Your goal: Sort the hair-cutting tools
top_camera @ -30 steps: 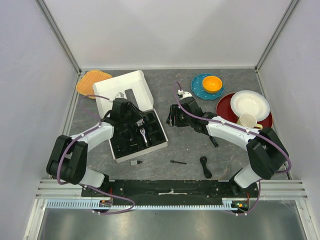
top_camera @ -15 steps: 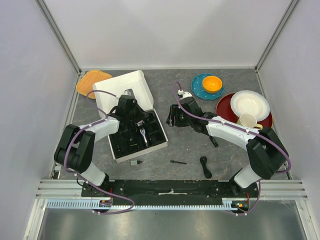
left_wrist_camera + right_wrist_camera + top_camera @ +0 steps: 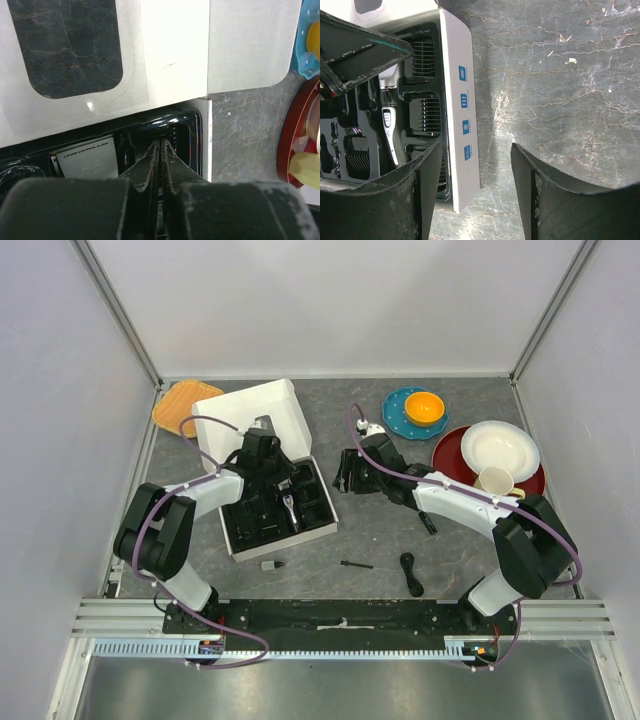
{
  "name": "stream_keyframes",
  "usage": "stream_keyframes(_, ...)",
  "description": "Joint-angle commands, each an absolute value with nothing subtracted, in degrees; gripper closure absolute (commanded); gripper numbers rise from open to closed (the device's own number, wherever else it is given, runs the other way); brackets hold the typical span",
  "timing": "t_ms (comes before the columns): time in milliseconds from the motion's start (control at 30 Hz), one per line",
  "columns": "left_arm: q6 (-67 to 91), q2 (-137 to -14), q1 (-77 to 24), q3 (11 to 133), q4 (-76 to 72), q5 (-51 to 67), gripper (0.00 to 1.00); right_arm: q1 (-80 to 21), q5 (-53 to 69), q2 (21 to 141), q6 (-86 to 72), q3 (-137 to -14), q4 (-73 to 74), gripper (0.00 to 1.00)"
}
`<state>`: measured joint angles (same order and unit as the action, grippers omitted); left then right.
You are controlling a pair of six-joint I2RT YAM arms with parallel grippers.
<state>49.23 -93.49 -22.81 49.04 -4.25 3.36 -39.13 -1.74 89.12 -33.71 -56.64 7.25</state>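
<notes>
From above, the left hand (image 3: 272,462) is hanging over the far end of the black tray (image 3: 262,530) inside the white box (image 3: 232,418), but its arm is hiding the fingers. The left wrist view is settling the matter: the left hand (image 3: 160,146) is pressed fully closed, with nothing showing between the fingers, above a glossy tray corner beside a grey printed label (image 3: 87,157), with the box's raised lid (image 3: 175,45) behind. The right wrist view is giving what the overhead cannot: the clipper (image 3: 390,132) is lying in a tray slot and ribbed comb guards (image 3: 425,112) are sitting in the pockets next to it. The right hand (image 3: 476,150) is standing open and holding nothing, just right of the box above the grey desk (image 3: 560,90). Only the overhead view is showing the loose pieces on the desk near the arms – a small bit (image 3: 270,565), a thin brush (image 3: 355,565) and a cable (image 3: 410,573). To the right, a teal plate (image 3: 398,420), a red plate (image 3: 450,452) and a cup (image 3: 495,480) are sitting well apart from the box.
</notes>
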Motion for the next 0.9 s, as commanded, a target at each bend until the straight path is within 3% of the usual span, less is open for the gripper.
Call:
stream_keyframes(0,45.4,-91.7,-23.2,52.7,-3.0,0.6,0.88,-38.9,-1.2,87.4,-33.2,-58.4,7.7,0.35)
stream_keyframes(200,42.5,-87.9,-23.1,61.7,6.3,-2.0,0.64,-38.9,-1.0,85.6,-29.6,-59.1,8.9,0.35)
stream_keyframes(467,41.0,-76.3,-22.1,60.9,16.0,-7.2,0.54,-40.8,5.1,82.3,-28.1,-56.1,8.5,0.34)
stream_keyframes(767,39.9,-53.0,-18.8,52.7,30.3,-12.7,0.34,-57.7,8.4,83.8,-22.1,-53.0,2.8,0.3)
stream_keyframes(867,39.6,-47.5,-16.6,50.9,35.8,-12.1,0.29,-62.4,1.3,84.8,-29.9,-51.7,3.1,0.3)
